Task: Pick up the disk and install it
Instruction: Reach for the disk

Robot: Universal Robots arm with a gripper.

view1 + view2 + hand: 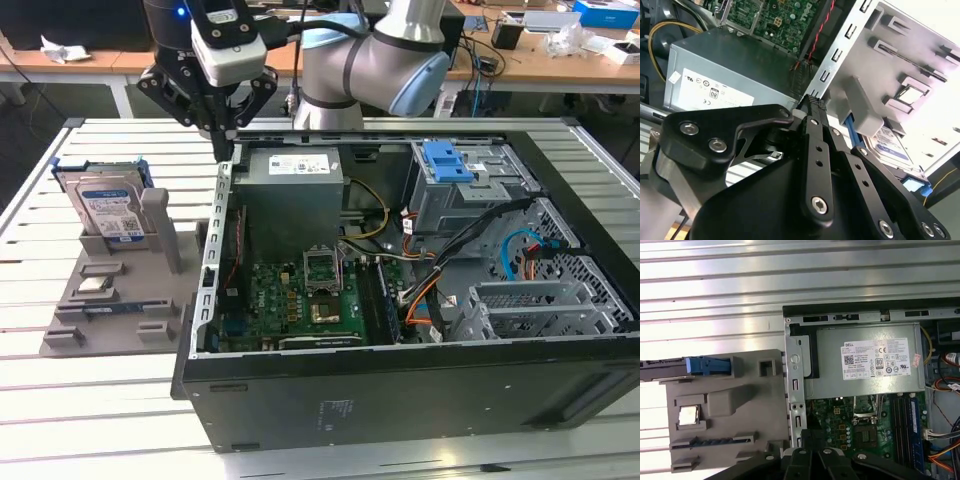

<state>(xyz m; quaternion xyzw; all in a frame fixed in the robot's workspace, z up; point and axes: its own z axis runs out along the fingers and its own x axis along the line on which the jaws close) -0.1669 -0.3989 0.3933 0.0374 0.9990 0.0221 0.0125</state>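
Exterior view first: the tool (224,147) hangs in the upper left of the frame. Its two fingers are drawn together to a narrow tip with nothing between them. It sits just above the rear corner of the open computer case (400,390), close by the perforated side rail (212,260) and the grey power supply (292,185).

The disk (108,207) is well apart from the tool at the exterior view's left, standing on edge in a grey holder (140,318) on the slatted bench (100,430). Its broad labelled face is turned toward this camera and its upper edge runs level across the frame. The blue carrier shows along the top and sides. A grey post (160,225) of the holder rises just beside the disk, between it and the case. Above the disk the room is open.

The first wrist view looks down from above and gives another side of the disk: edge-on, it is a thin dark strip with the blue carrier on it. Its length runs at right angles to the side rail and points at the case. A small square chip (687,415) lies flat in the holder near it.

The second wrist view shows the fingers (812,145) lying together from close by. Past them is the label side of the disk, beside the post.
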